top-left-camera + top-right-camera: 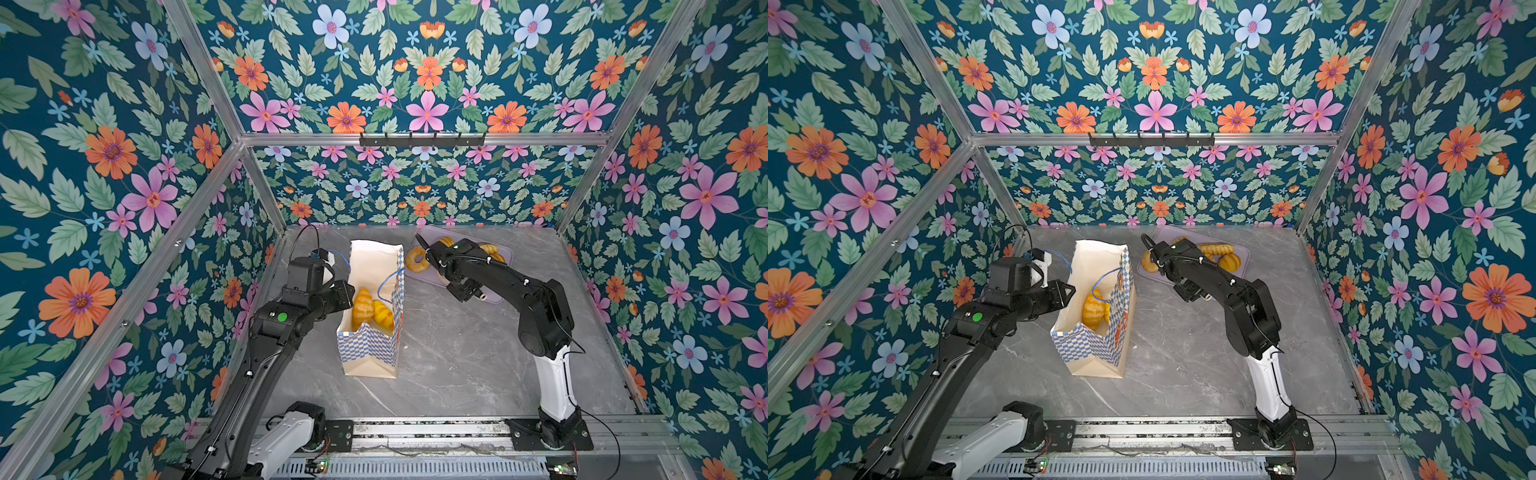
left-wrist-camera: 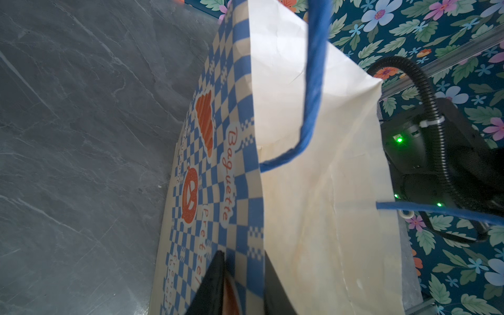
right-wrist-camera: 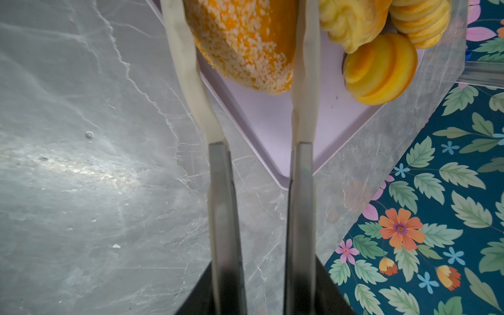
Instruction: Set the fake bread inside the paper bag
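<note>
Top views: 2 breads bagged; left fingers pinch bag; right fingers flank sesame-topped bread, grip unclear.

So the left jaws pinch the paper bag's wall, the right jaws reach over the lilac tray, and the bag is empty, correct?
Not empty: a top view shows two ridged croissants lying inside the paper bag. The rest holds: the left jaws pinch its wall and the right jaws reach over the lilac tray.
</note>
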You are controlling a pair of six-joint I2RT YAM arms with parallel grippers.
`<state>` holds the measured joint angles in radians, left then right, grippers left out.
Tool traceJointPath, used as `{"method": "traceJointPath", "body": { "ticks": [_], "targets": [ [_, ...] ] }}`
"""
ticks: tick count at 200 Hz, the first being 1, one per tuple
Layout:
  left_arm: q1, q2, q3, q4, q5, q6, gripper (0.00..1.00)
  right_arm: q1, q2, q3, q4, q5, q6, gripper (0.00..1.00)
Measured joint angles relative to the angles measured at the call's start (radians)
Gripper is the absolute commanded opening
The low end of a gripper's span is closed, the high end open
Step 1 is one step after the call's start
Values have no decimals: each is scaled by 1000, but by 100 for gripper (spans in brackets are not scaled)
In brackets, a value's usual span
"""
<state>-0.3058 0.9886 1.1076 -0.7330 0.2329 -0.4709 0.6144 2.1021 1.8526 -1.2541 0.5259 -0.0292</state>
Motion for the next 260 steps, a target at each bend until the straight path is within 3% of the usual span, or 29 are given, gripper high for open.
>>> {"method": "traceJointPath", "body": {
  "ticks": [63, 166, 260],
  "targets": [
    [0, 0, 2, 0, 0, 0, 24, 1, -67, -67, 29, -8, 0, 30],
    [0, -1, 17, -2, -1, -1, 31, 0, -215, -138, 77, -31, 27, 29],
    [0, 2, 38, -15, -9, -5, 21, -7, -332, -137, 109, -110, 79, 29]
  ]
}}
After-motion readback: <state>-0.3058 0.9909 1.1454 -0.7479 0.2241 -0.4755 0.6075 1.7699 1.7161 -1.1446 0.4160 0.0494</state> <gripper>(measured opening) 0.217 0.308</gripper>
